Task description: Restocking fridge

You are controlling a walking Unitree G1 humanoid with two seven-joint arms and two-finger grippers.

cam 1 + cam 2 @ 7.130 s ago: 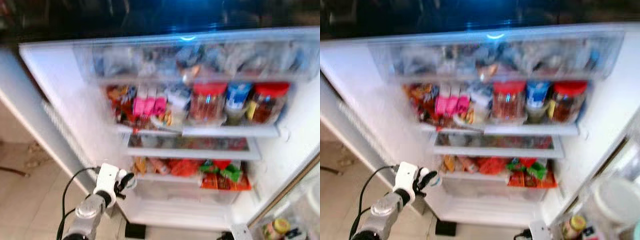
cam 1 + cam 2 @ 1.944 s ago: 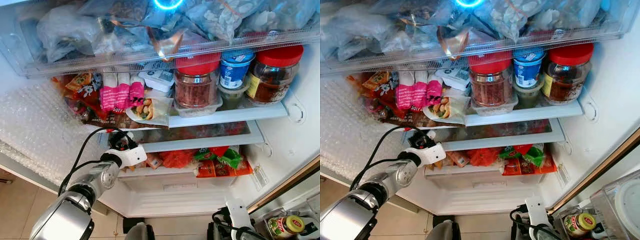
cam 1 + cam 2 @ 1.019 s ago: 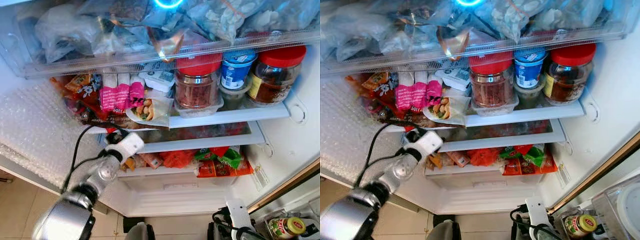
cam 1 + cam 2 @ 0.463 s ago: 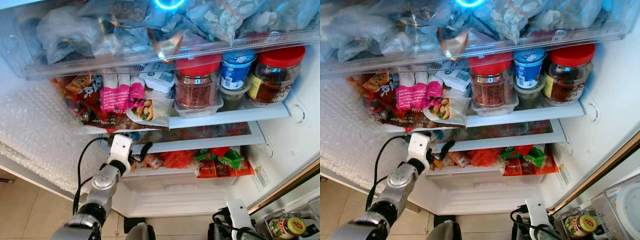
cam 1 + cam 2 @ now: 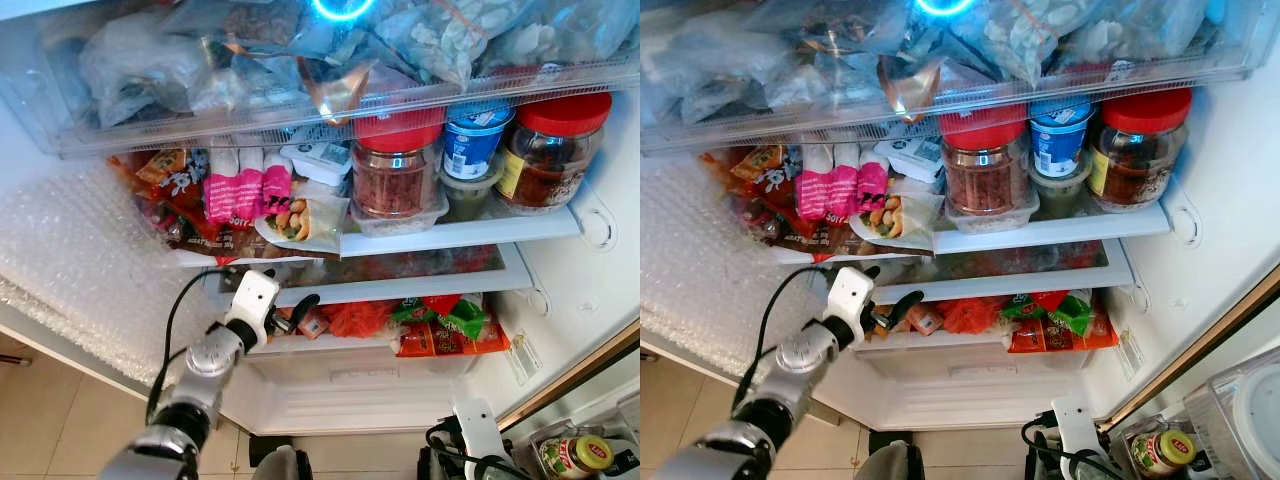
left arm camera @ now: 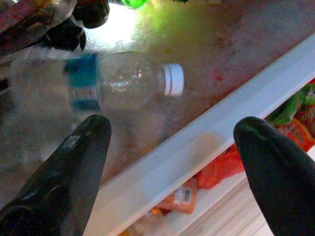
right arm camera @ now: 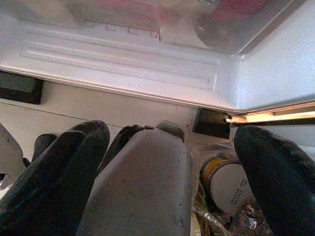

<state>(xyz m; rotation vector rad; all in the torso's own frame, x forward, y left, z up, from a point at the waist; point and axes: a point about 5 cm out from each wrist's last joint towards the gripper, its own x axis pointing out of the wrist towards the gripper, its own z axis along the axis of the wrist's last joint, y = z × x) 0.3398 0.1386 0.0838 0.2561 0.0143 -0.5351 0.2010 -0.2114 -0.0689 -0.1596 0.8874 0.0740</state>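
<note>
— What's in the fridge (image 5: pixel 600 300) right now?

— The top drawer (image 5: pixel 330 110) is crammed with clear bags. On the shelf (image 5: pixel 460 232) under it, toward the right edge, stand two red-lidded jars (image 5: pixel 545 150) of something dark and a blue-topped tub (image 5: pixel 470 145) on a green-tinted one; toward the left edge there are pink packets (image 5: pixel 240 190) and a wrapped sandwich (image 5: pixel 300 220). Lower down lie orange and green snack bags (image 5: pixel 445 325).

— And the bottle?

— A clear water bottle (image 6: pixel 113 83) with a white cap and blue label lies on its side on the glass shelf (image 6: pixel 206 137), just behind its white front edge.

— Is the left tool (image 5: pixel 285 315) gripping it?

— No, its fingers (image 6: pixel 64 172) are spread wide and empty, at that shelf's left front corner. Half a second ago the arm sat a touch further left; a second ago the wrist was turned the other way.

— The right tool (image 7: pixel 167 172)?

— Hanging low near the floor, fingers apart, beside a yellow-lidded jar (image 5: pixel 570 452) in the door rack.
</note>
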